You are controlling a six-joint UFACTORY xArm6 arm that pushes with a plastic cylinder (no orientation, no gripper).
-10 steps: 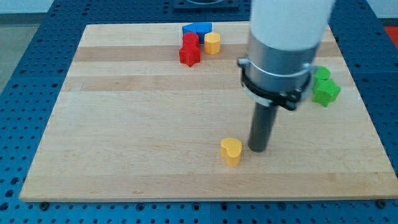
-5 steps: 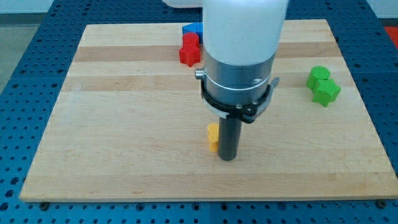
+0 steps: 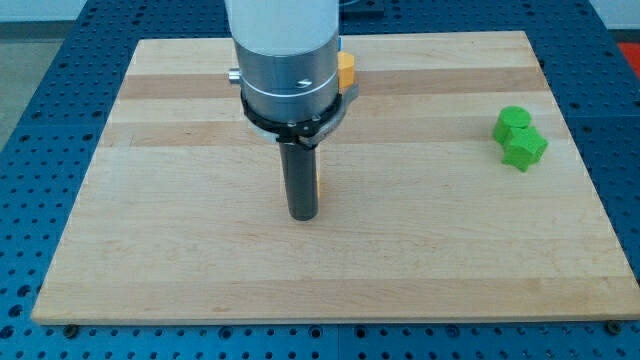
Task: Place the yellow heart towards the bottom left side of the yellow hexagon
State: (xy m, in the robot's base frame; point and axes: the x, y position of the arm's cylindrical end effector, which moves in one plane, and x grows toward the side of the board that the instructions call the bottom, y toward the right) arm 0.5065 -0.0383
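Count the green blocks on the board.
2. One round green block sits near the view's right edge; a green star-like block touches it just below-right. My arm could hide others near the view's top.

Wooden board (image 3: 150,250), two green blocks touching near its right edge, round one (image 3: 513,121) above star-like one (image 3: 524,150)

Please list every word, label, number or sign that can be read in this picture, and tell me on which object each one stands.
None: no text, number or sign can be read.
Wooden board: plain wood grain only.
Green blocks: no markings.
Yellow hexagon: mostly hidden by the arm, no marking on the part that shows.
Yellow heart: only a sliver shows beside the rod, right of my tip, unmarked.
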